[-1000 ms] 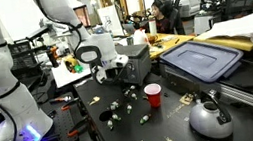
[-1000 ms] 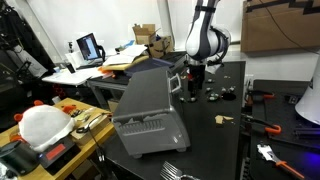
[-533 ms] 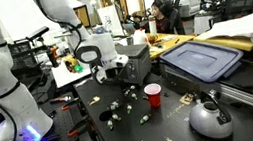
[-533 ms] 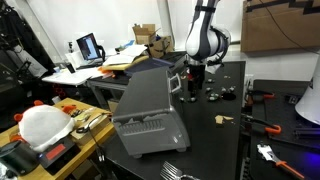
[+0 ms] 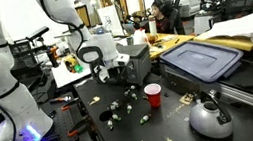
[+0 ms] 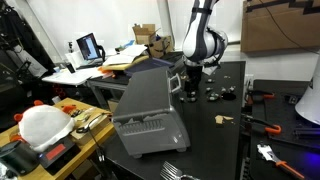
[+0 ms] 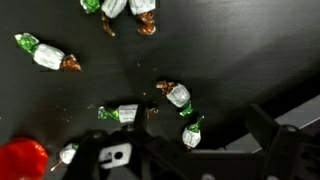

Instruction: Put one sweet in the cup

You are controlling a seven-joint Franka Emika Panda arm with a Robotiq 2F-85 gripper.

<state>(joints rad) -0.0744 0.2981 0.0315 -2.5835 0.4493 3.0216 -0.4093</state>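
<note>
In an exterior view the white arm point(image 5: 23, 56) reached down over the far side of the black tabletop point(image 5: 171, 130). Its gripper point(image 5: 101, 76) hung low above the surface, small and dark against clutter, so the jaws could not be read there. The cup point(image 5: 153, 95) stood upright near the middle of the tabletop, apart from the gripper. The sweets point(image 5: 118, 107) were scattered between them and on toward the near edge, too small to count. The kettle point(image 5: 210, 117) sat near the near right corner, and the lidded bin point(image 5: 201, 61) lay by the right edge, in full view.

In the exterior view from across the table, a grey toaster oven point(image 6: 145, 105) filled the foreground and hid much of the tabletop. The gripper hung just behind it, and I could not make out the cup. A few sweets showed as pale specks on the open surface to the right.

In the wrist view the cup point(image 7: 20, 160) was only a blurred red patch, cut off at the bottom left corner. Wrapped sweets point(image 7: 122, 113) lay loose on the black surface, some cropped by the top edge. The fingers point(image 7: 275, 140) were dark on dark and hard to trace, but they stood spread wide with nothing between them.

Against the frames a moment before, the arm's wrist had shifted very slightly sideways in both exterior views. The cup, kettle and sweets lay as before.
</note>
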